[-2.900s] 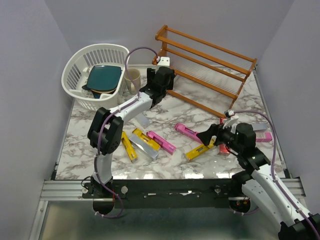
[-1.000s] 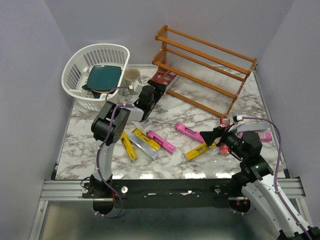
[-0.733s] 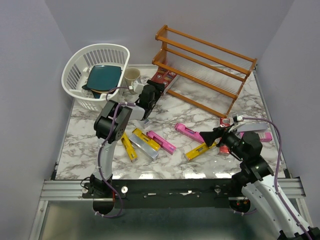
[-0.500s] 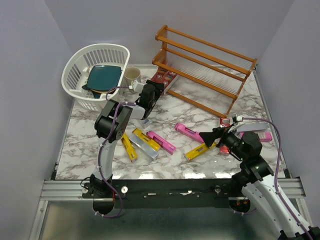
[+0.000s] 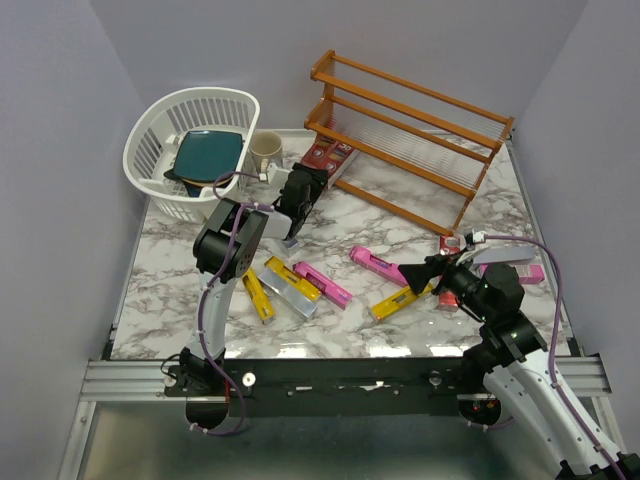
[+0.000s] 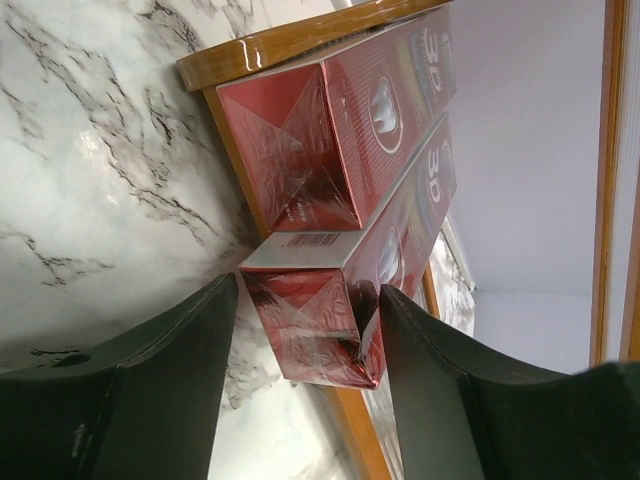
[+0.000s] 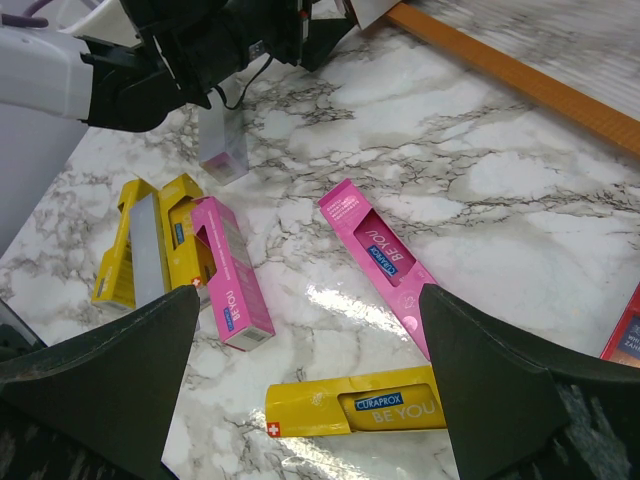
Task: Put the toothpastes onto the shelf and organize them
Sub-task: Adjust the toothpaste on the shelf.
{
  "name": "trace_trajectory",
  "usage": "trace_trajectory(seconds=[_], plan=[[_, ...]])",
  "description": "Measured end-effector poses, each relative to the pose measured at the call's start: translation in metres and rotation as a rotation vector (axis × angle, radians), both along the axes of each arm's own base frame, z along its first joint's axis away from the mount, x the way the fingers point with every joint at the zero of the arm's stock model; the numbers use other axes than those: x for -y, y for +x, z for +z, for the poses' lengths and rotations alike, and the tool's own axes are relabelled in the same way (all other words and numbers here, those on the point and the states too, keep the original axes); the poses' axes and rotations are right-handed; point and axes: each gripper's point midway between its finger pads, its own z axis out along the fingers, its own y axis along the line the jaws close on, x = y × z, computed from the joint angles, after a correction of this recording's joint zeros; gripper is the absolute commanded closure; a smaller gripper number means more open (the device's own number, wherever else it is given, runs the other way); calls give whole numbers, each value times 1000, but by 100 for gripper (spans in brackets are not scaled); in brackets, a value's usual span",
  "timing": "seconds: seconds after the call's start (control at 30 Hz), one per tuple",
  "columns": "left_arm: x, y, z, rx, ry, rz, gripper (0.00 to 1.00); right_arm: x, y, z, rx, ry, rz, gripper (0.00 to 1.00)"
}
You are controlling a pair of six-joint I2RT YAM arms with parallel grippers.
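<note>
The wooden shelf (image 5: 410, 130) stands at the back right. Two red toothpastes (image 5: 325, 155) lie side by side at its left end against the bottom rail (image 6: 300, 35). My left gripper (image 5: 303, 188) is closing around the near end of the lower red carton (image 6: 320, 310); the other red carton (image 6: 340, 130) lies just beside it. Several toothpastes lie loose on the table: yellow (image 5: 258, 292), pink (image 5: 322, 284), pink (image 5: 377, 264), yellow (image 5: 397, 301), red (image 5: 447, 295). My right gripper (image 5: 415, 275) is open above the yellow carton (image 7: 350, 410), holding nothing.
A white basket (image 5: 190, 145) with a teal plate (image 5: 208, 155) stands at the back left, a beige mug (image 5: 265, 152) next to it. A silver carton (image 5: 285, 238) lies under my left arm. Pink and silver cartons (image 5: 520, 265) lie by the right edge.
My left gripper moved down at the shelf's left end, and its fingers then narrowed around a red carton's end. The right arm barely moved.
</note>
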Motion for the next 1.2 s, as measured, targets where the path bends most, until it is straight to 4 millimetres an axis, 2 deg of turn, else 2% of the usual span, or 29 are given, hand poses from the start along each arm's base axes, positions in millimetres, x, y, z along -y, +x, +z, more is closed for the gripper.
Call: trace_trajectory(seconds=[0.03,0.1,0.23,0.4,0.63,0.9,1.2], plan=[[0,0,-1,-1,1,-1,42,0,0,0,0,0,0,0],[2,1,1,9,-7,-6,44,0,0,0,0,0,0,0],[4,1,4,17,-16,-15,58,0,0,0,0,0,0,0],[5,-1,6,33,-33,-25,62,0,0,0,1,0,0,0],[10,-5,10,52,-83,-47,62,0,0,0,1,1,0,0],[14,-4,28,102,-174,-49,62,0,0,0,1,1,0,0],[13,1,31,97,-185,-25,62,0,0,0,1,0,0,0]])
